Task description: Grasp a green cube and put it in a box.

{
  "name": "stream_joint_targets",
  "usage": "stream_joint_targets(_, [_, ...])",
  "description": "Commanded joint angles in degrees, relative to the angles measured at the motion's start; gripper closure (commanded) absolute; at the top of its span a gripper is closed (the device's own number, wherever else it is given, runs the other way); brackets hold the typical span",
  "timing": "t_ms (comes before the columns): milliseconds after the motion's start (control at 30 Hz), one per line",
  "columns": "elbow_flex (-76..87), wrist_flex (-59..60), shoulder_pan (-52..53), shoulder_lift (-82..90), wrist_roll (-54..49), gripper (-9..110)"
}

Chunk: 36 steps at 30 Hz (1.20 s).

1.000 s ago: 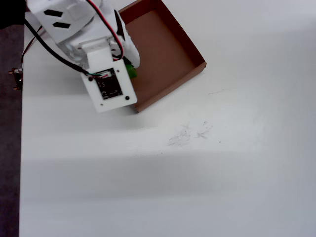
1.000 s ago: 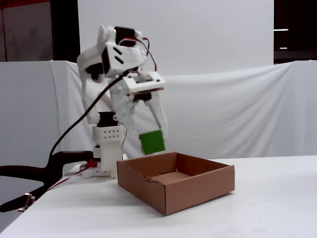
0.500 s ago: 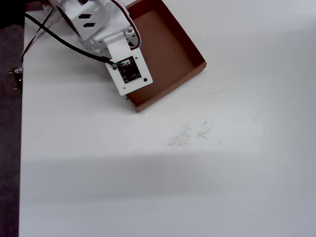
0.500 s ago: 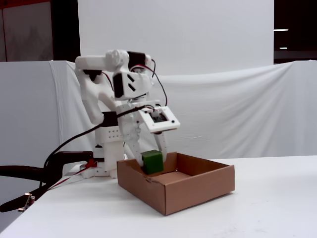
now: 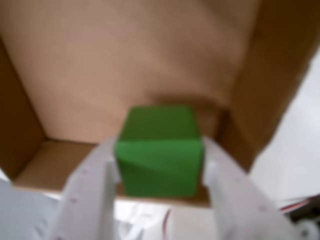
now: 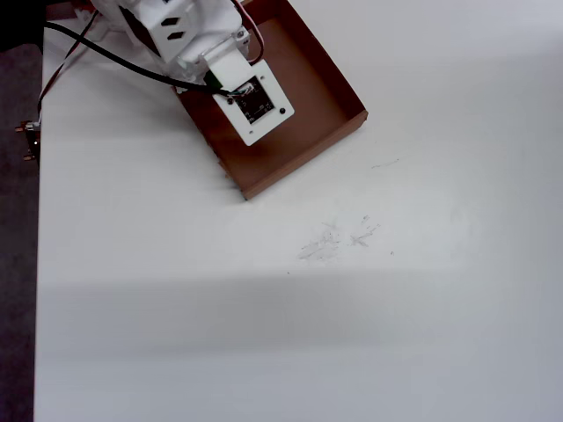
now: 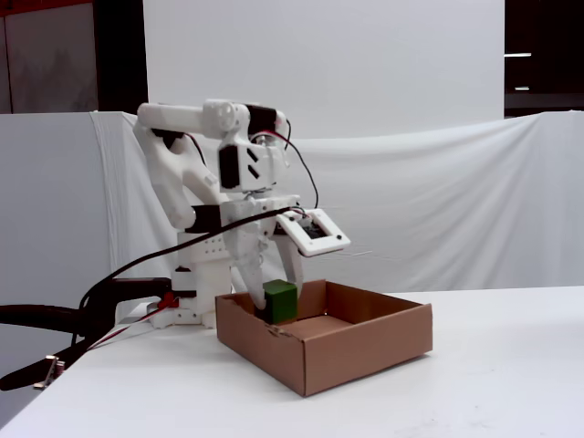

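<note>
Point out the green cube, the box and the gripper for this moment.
green cube [image 5: 160, 167], wrist view, on its near face.
box [image 7: 365, 345], fixed view, on its front outer wall.
gripper [image 5: 160, 172], wrist view, midway between the two white fingertips, shut on the cube.

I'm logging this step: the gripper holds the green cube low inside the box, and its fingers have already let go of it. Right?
Not quite. The gripper does hold the green cube low inside the box, but it has not let go: the wrist view shows both fingers pressed against the cube's sides.
</note>
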Motion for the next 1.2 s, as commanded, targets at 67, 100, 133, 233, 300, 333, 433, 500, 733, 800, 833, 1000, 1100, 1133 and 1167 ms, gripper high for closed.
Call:
stream_joint_targets(67, [-1.32, 0.79, 0.09, 0.18, -8.79, 89])
stream_joint_targets(100, [-1.67, 1.67, 0.26, 0.18, -11.78, 89])
stream_joint_targets(133, [-1.85, 2.37, 0.7, 0.09, -14.41, 89])
stream_joint_targets(233, [-1.67, 2.2, 1.49, -0.26, -18.81, 89])
stream_joint_targets(300, [-2.02, 1.76, 2.11, -0.79, -20.3, 89])
stream_joint_targets(333, [-2.55, 1.67, 2.37, -1.14, -20.74, 89])
stream_joint_targets(433, [-3.87, 0.62, 2.64, -2.29, -21.09, 89])
stream_joint_targets(500, [-4.57, -0.62, 2.72, -2.99, -21.09, 89])
stream_joint_targets(733, [-5.54, -2.72, 1.93, -3.96, -21.09, 89])
stream_joint_targets(800, [-4.92, -2.99, 1.41, -3.96, -21.09, 89])
stream_joint_targets(833, [-4.39, -3.52, 1.23, -3.96, -21.09, 89])
stream_joint_targets(1000, [-2.37, -8.44, 0.18, -4.57, -21.09, 89])
stream_joint_targets(1100, [-2.29, -9.05, -1.05, -5.8, -20.92, 89])
stream_joint_targets(1133, [-2.29, -9.05, -1.32, -6.24, -20.74, 89])
stream_joint_targets(1167, [-2.29, -9.14, -1.49, -6.77, -20.65, 89])
